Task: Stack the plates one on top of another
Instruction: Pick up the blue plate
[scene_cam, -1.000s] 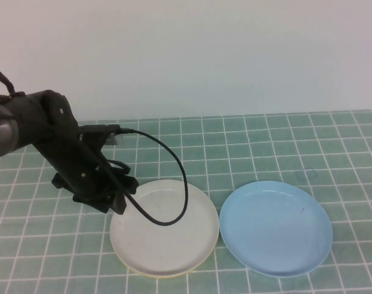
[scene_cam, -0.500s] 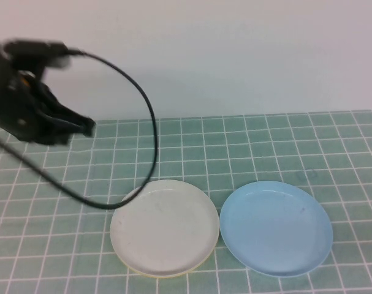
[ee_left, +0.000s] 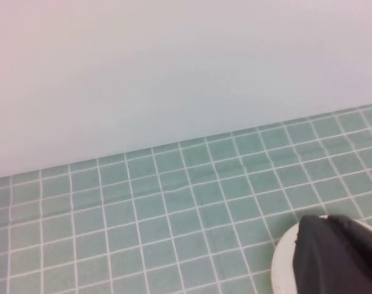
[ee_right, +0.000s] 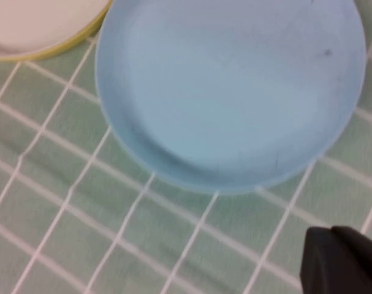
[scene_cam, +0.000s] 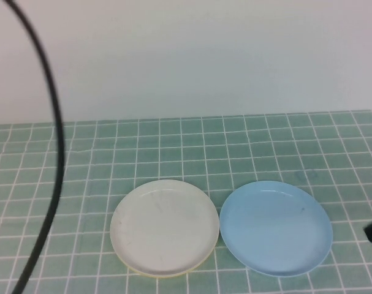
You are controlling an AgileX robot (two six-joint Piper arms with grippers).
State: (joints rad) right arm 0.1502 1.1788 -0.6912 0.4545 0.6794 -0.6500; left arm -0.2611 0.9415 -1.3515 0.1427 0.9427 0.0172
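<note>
Showing yellow plate (ee_right: 63, 48) rim, under white plate (scene_cam: 164, 226)

We count three round shallow plastic plates. One white plate (scene_cam: 164, 225) rests on one yellow plate (scene_cam: 150, 274). One light blue plate (scene_cam: 276, 227) lies alone.

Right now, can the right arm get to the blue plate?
Probably yes. The right gripper, shut, hangs just beside the blue plate, with only bare mat between them. The left gripper, shut, is raised away.
</note>
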